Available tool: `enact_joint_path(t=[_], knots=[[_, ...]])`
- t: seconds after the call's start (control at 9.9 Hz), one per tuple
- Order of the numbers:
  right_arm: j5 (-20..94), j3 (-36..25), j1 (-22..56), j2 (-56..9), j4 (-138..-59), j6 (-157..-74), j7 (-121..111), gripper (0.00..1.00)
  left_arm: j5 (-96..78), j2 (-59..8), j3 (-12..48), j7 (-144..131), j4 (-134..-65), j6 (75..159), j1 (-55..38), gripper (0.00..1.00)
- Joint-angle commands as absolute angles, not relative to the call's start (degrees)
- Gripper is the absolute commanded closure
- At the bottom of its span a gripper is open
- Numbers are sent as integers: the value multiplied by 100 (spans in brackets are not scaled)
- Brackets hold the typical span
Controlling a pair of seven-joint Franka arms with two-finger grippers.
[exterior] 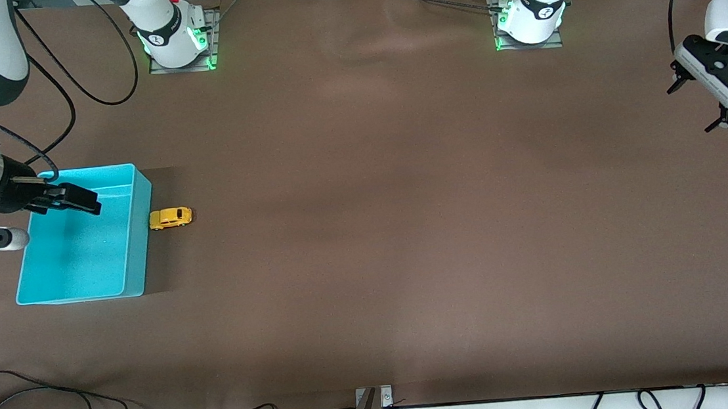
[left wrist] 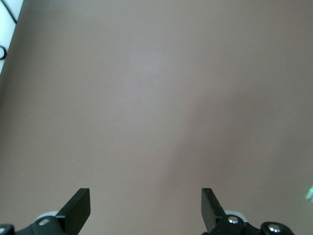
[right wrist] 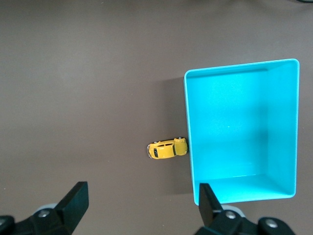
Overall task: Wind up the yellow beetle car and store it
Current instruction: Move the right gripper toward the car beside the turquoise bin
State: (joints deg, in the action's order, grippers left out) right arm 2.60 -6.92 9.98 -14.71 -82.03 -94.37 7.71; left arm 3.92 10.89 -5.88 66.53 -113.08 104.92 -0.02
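1. Jaws of both grippers stand spread wide, with nothing between them; each wrist view shows two black, wedge-shaped fingertips well apart.
2. Right gripper (exterior: 73,198): matte black fingers on a white and metallic wrist, hanging over the turquoise bin (exterior: 128,185) at the right arm's end of the table.
3. Left gripper (exterior: 708,105): black, angular body under a glossy white housing, moving in the air over bare table at the left arm's end.
4. Yellow beetle car (exterior: 170,217): small, rounded, glossy yellow-orange body with dark windows, on its wheels on the table, outside the bin, one end touching or almost touching the bin's wall.
5. Turquoise bin: rectangular, smooth plastic, open-topped, with straight walls and a faintly speckled floor.
6. Table (exterior: 405,227): covered by a matte brown sheet with slight wrinkles.
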Motion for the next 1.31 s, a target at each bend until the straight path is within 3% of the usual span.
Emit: enact_joint_path(t=[0.0, 0.51, 0.91, 1.21], knots=[[325, -502, 1037, -1494, -8226, -9369, -29, 0, 343, 1055, -440, 5525, -10733, 9706, -9, 0], [255, -360, 1362, -1547, -8253, -9369, -1631, 0, 334, 1063, -273, 3204, -9933, 8544, -17, 0], [272, -378, 1327, -1713, -8664, -9491, -2915, 0, 264, 1037, -220, 1998, -9800, 8332, -35, 0], [237, -378, 1345, -1968, -9218, -10176, -5272, 0, 255, 1002, -141, 1310, -9782, 8306, -167, 0]])
